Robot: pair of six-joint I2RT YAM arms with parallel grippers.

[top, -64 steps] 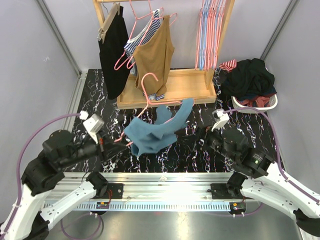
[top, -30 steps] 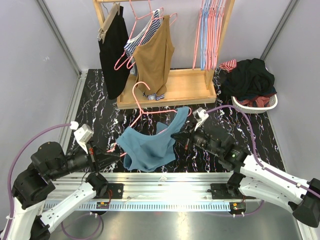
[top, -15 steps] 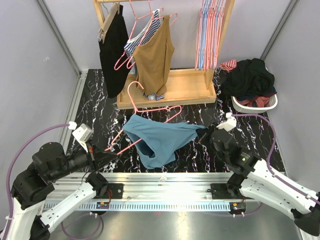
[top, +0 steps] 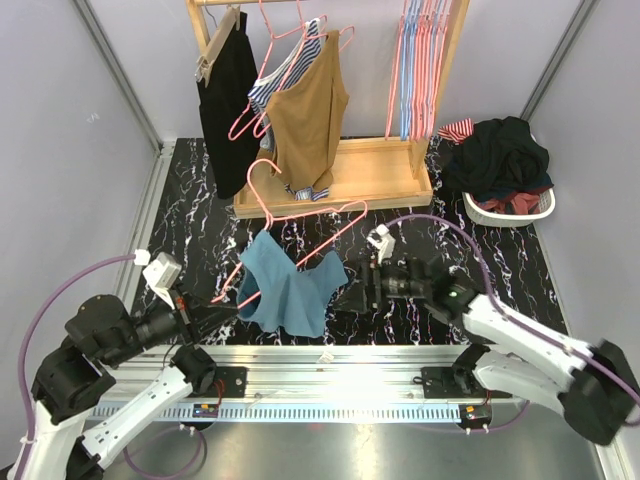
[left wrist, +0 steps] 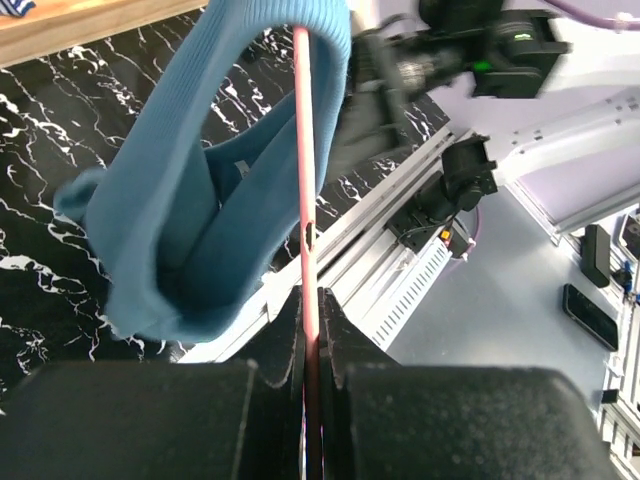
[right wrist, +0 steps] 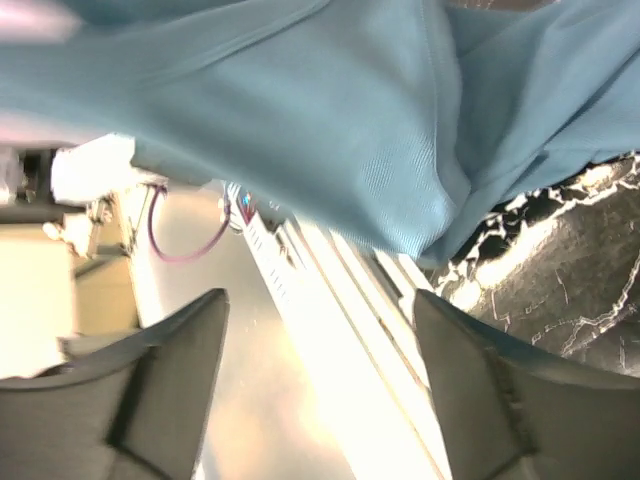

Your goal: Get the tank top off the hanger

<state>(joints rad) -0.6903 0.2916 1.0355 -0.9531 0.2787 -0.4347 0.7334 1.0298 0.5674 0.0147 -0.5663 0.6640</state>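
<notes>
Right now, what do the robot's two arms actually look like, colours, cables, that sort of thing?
Both the left arm and right arm have white shell links with chunky black joints. A purple cable loops along each, and a small white camera block sits at each wrist. The right arm shows a tiny green light. The jaws are dark, blunt-tipped wedges.

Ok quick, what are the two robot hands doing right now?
The left gripper is closed on the pink hanger.
The right gripper is open, holding nothing; the blue tank top hangs just in front of it.
</notes>
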